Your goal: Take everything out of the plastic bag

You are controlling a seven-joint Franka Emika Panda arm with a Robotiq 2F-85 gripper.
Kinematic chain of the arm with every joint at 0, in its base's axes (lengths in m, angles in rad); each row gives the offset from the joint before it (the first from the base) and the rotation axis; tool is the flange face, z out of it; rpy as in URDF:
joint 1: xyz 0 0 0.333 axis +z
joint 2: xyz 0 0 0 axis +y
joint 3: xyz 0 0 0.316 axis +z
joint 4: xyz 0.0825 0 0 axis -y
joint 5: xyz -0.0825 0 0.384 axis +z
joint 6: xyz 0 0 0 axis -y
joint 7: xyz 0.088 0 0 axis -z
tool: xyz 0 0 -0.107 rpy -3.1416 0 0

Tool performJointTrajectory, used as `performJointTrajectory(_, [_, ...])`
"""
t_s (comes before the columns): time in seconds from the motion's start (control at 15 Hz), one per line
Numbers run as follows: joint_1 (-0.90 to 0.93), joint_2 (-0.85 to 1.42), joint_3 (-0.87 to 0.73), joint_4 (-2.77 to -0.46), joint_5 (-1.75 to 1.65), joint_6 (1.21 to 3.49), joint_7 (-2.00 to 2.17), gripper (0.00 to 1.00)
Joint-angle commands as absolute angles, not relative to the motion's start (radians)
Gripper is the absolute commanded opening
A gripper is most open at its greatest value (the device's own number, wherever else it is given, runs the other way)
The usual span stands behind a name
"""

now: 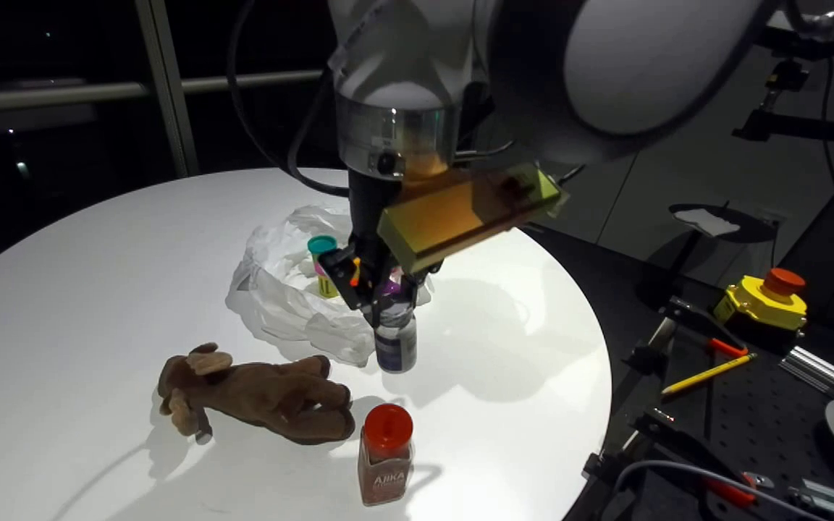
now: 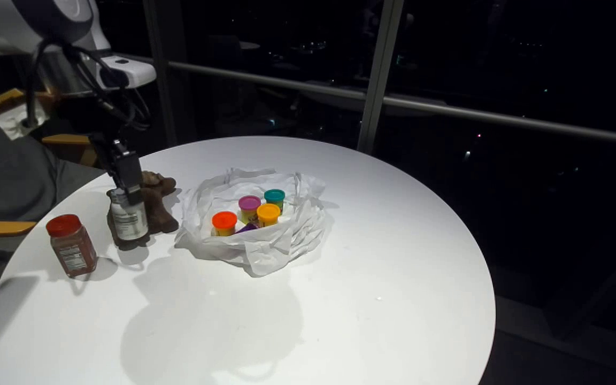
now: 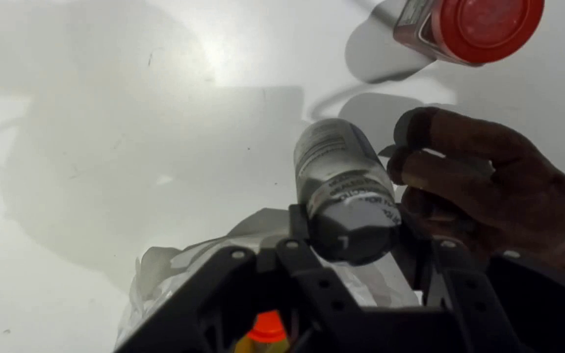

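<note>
Red-lidded jar (image 1: 386, 467) up front, bottle (image 2: 130, 220) in the gripper (image 3: 353, 234)

Nearest the camera in an exterior view, the jar stands upright on the white table (image 1: 98, 282), the letters AJIKA readable on its side. Farther back, the gripper pinches the capped end of the bottle between its two fingers; in the wrist view one finger sits on either side of the cap. The bottle hangs close to upright, cap up, and looks clear of the table, its shadow lying apart from its base.

The plastic bag (image 2: 265, 250), translucent white and crumpled, lies on the table near the bottle with its mouth gaping upward. In an exterior view, inside it stand an orange-red-lidded tub (image 2: 224, 223), a purple-pink-lidded tub (image 2: 249, 207), a yellow-orange-lidded tub (image 2: 268, 215) and a teal-lidded tub (image 2: 275, 200). Next to the orange-red-lidded tub is a purple item (image 2: 247, 228), half hidden by the film; what it is cannot be told.

A brown plush toy (image 1: 265, 396) lies on the table outside the bag, legs toward the jar. In the wrist view its feet show near the bottle.

Beyond the table edge, in an exterior view, a yellow pencil (image 1: 709, 374) lies on a dark surface (image 1: 757, 423) near a yellow box (image 1: 757, 305) with a red button (image 1: 784, 281) on top.
</note>
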State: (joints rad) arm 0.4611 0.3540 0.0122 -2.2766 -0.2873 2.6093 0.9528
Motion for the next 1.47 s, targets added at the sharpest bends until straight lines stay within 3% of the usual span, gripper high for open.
performJointTrajectory(0.0, [0.477, 0.368, -0.029, -2.347, -0.372, 2.75, 1.06, 0.2])
performJointTrajectory(0.73, [0.496, 0.489, -0.085, -2.356, -0.309, 2.962, 1.045, 0.2])
performJointTrajectory(0.8, [0.499, 0.494, -0.086, -2.358, -0.295, 2.969, 1.038, 0.7])
performJointTrajectory(0.93, [0.541, 0.492, -0.123, -2.358, -0.29, 2.968, 1.054, 0.77])
performJointTrajectory(1.13, [0.616, 0.43, -0.215, -2.364, -0.319, 2.918, 1.075, 0.99])
performJointTrajectory(1.4, [0.639, 0.375, -0.281, -2.316, -0.361, 2.814, 1.021, 1.0])
